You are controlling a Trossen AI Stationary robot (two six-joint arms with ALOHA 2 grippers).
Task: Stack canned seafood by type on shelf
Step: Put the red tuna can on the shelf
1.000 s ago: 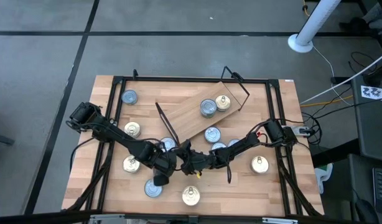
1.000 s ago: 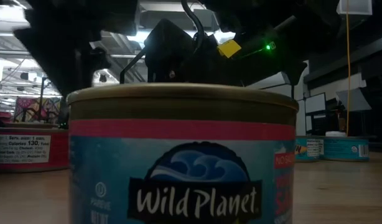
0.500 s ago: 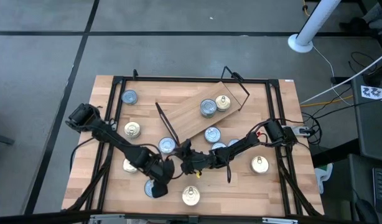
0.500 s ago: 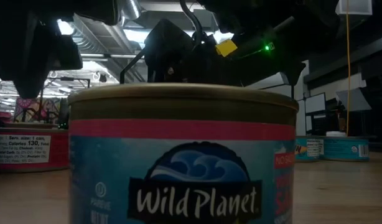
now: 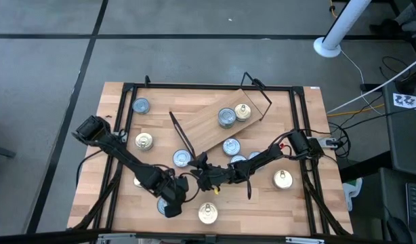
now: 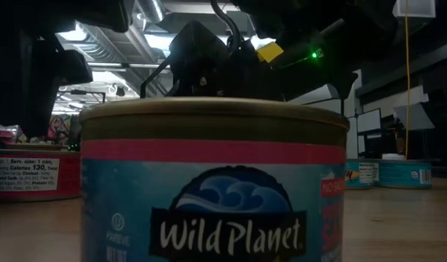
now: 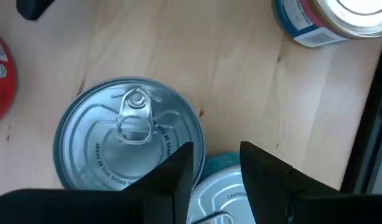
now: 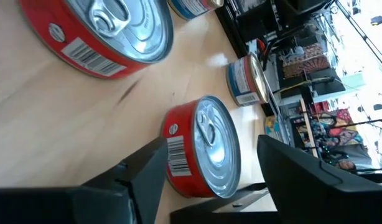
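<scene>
The shelf (image 5: 211, 125), a light plank on black wire legs, lies askew at the table's far middle with two tins (image 5: 226, 117) (image 5: 242, 112) on it. My left gripper (image 5: 171, 203) hangs near the front edge, pointing down. Its fingers stand a little apart (image 7: 217, 152) over the silvery top of a blue-labelled tin (image 7: 225, 190), beside another silver-topped tin (image 7: 132, 143). My right gripper (image 5: 198, 176), near the table's middle, reaches almost level. It is open (image 8: 213, 142), with a red-labelled tin (image 8: 200, 149) standing on the table between its fingers. My left gripper comes from above over the blue-labelled tin's far rim (image 7: 217, 167); I cannot tell whether its fingers touch the tin, because they cover the place. My right gripper has one finger (image 8: 155, 163) close against the red tin's side, and I cannot tell whether they touch; the other finger (image 8: 284, 165) stands clear.
Loose tins stand about the table: far left (image 5: 141, 106), left (image 5: 144, 141), middle (image 5: 181, 158) (image 5: 230, 146), right (image 5: 282, 179). A blue "Wild Planet" tin with a gold top (image 5: 208, 213) (image 6: 212, 182) stands at the front edge. Black frame rails (image 5: 116, 156) run along both sides.
My left gripper has swung away from the right gripper toward the table's near edge and now hangs over the tin near the front. It has rolled a little on the way. No tin has visibly moved.
</scene>
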